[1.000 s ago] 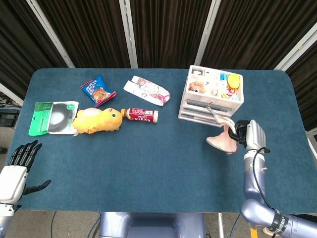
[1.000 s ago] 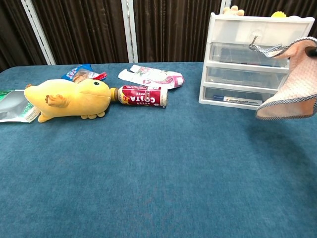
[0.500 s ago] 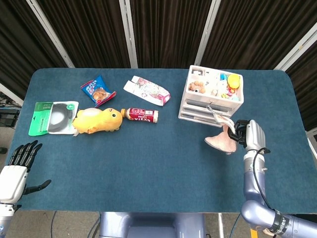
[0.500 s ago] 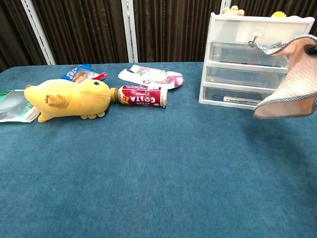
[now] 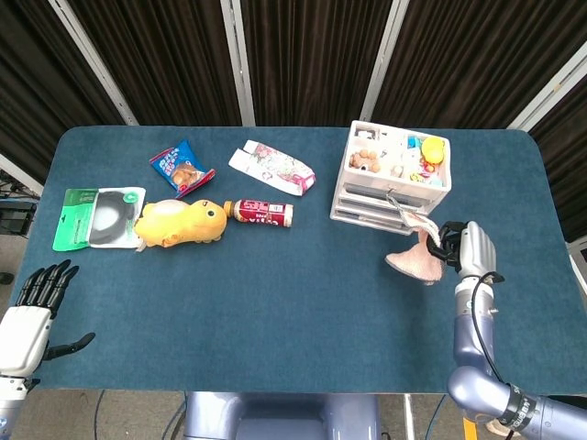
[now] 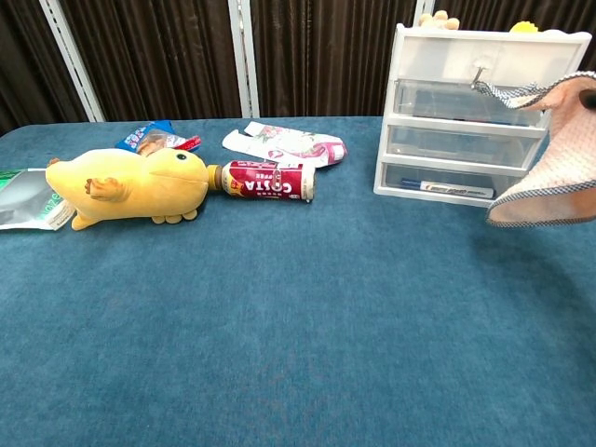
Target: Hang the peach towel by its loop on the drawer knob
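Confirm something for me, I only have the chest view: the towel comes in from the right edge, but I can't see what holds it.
Observer: In the head view the right hand grips the peach towel in front of the drawer unit.
Operator: Where's the other hand?
Observer: The left hand sits at the table's near left corner, fingers apart, holding nothing.
Operator: Top of the drawer unit, anything in it?
Observer: Yes, an open tray on top holds small toys.
Operator: Loop on the knob?
Observer: The head view can't settle it; the loop reaches the drawer front.
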`<action>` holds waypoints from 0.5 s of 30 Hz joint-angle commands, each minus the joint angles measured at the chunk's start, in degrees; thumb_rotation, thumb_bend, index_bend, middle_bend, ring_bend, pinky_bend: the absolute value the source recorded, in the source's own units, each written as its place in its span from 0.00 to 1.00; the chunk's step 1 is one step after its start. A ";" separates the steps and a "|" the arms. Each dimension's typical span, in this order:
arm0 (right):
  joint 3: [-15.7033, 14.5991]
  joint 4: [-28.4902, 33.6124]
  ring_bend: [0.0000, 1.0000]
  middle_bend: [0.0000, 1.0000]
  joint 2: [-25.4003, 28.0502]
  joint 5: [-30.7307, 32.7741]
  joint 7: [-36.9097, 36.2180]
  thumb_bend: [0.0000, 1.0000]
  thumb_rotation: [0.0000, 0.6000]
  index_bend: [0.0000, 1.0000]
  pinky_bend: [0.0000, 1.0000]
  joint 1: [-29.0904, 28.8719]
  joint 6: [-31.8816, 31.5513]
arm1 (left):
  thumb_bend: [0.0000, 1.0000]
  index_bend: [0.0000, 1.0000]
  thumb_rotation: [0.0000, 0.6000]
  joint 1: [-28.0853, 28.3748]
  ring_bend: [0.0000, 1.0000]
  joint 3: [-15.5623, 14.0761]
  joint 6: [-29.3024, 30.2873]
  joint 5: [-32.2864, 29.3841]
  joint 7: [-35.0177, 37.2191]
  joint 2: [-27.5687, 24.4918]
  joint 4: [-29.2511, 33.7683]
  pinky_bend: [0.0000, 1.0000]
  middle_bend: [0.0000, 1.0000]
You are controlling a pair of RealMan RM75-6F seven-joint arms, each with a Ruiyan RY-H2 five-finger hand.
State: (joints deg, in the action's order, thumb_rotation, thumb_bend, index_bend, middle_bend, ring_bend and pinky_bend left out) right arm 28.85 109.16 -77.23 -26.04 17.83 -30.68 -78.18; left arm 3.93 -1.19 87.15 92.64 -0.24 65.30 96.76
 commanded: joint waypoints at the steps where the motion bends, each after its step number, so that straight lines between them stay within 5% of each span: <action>1: -0.16 -0.80 0.98 0.99 -0.55 0.42 -0.08 0.47 1.00 0.75 1.00 -0.45 0.40 | 0.00 0.00 1.00 -0.02 0.00 0.01 0.06 0.04 0.02 0.04 -0.01 0.00 0.00; 15: -0.35 -1.64 0.97 0.99 -2.17 -0.66 -0.75 0.47 1.00 0.74 1.00 -1.27 -0.33 | 0.00 0.00 1.00 -0.01 0.00 0.05 0.09 -0.01 0.22 -0.04 -0.01 0.00 0.00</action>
State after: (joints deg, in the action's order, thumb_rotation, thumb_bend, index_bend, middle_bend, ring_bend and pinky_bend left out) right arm 28.48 107.53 -79.36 -26.75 17.02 -31.90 -78.45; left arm 3.92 -1.14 87.24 92.63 -0.02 65.27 96.75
